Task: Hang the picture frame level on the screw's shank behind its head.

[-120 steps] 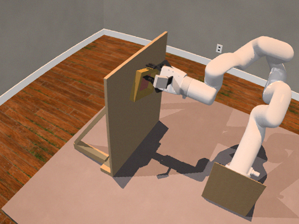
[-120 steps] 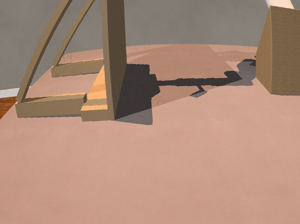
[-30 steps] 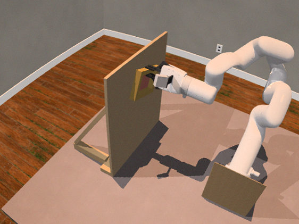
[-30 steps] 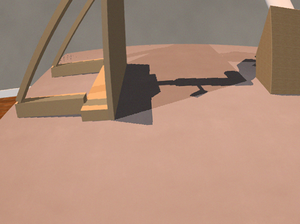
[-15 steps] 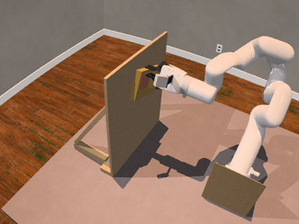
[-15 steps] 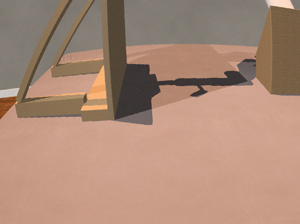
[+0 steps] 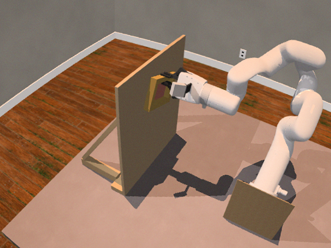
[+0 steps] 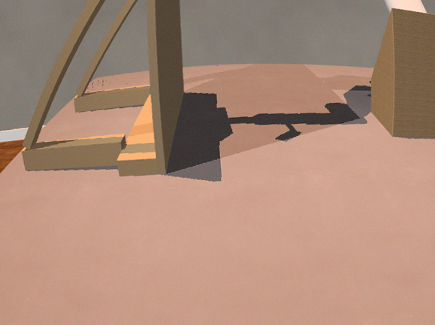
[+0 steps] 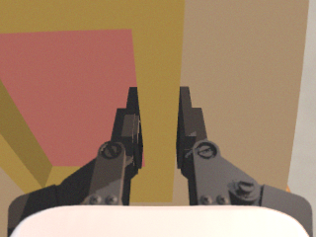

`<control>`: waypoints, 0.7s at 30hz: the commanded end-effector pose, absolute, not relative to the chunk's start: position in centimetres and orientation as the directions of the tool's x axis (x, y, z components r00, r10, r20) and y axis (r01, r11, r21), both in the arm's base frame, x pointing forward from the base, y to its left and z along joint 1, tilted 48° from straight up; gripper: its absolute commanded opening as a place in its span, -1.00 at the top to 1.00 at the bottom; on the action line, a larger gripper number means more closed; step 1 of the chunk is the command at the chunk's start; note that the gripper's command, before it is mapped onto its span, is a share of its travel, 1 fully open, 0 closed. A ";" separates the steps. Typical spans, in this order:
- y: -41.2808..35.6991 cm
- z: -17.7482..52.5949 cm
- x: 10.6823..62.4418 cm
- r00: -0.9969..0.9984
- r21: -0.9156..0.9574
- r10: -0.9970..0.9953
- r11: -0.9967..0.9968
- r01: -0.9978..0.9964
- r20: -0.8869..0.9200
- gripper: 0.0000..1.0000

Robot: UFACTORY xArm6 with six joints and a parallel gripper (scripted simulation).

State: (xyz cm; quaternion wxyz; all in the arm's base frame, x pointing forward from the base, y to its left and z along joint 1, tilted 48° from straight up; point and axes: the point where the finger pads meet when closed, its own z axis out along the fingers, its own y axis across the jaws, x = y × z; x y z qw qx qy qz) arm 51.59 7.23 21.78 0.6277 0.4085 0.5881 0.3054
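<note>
The picture frame (image 7: 157,93) has a mustard-yellow border and a red picture, and it rests against the upright wooden board (image 7: 146,114), high up on its face. My gripper (image 7: 168,74) reaches the frame's upper edge from the right. In the wrist view the gripper (image 9: 158,106) is shut on the frame's yellow side bar (image 9: 160,74), with the red picture (image 9: 69,94) to its left and the bare board (image 9: 242,89) to its right. The screw is hidden from me.
The board stands on a braced wooden foot (image 8: 92,147) on the pink mat. A brown box (image 7: 258,209) stands in front of the arm's base; it also shows in the exterior view (image 8: 414,78).
</note>
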 end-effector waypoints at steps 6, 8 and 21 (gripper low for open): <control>7.3 21.9 51.7 0.121 0.869 0.860 0.486 0.095 -0.495 1.00; 7.4 21.9 51.7 0.121 0.867 0.858 0.490 0.095 -0.498 1.00; 7.5 21.9 51.7 0.117 0.850 0.842 0.517 0.099 -0.526 1.00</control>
